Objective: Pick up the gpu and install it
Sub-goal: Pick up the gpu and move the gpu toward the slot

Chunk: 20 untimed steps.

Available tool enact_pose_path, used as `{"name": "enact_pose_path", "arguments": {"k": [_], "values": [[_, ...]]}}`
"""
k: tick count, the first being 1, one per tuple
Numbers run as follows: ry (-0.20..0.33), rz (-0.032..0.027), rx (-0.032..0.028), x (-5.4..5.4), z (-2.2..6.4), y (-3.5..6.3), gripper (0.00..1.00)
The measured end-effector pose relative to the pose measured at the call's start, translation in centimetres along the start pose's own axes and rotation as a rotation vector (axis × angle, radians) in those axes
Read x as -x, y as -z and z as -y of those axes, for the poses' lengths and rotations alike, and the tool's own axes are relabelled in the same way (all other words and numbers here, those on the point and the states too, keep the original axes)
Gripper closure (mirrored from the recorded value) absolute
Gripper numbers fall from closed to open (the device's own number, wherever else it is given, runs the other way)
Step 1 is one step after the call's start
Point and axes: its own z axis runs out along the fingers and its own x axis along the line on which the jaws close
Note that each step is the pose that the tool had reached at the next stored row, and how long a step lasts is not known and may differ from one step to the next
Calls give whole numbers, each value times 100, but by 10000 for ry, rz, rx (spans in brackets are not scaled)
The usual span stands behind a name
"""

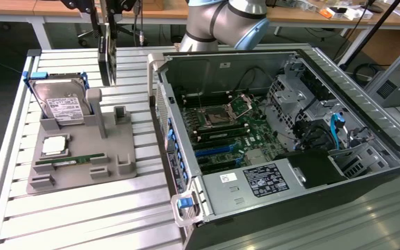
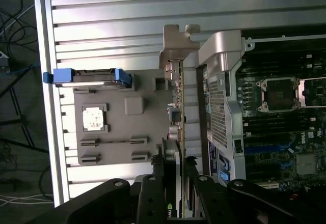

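— Closest sits the open computer case (image 1: pixel 290 229), then the grey tray (image 1: pixel 116 156) with memory stick (image 1: pixel 71 160), processor (image 1: pixel 54 146) and hard drive (image 1: pixel 61 104)?
— Yes, on the slatted table (image 1: pixel 82 208). Beyond them hangs the gpu (image 1: pixel 107 52), upright (edge-on in the wrist view), between tray and case.
— And the claw?
— The gripper (image 1: pixel 108 13) is clamped on the gpu's upper end; the arm (image 1: pixel 221 21) stands farther back.

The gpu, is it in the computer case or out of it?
Out. The gripper holds the gpu upright in the air beside the open case, clear of its slots.
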Motion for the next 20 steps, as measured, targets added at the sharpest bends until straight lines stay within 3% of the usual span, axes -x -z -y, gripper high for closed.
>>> {"name": "enact_pose_path", "arguments": {"k": [20], "values": [[1,-1,0,5,-8,212,73]]}}
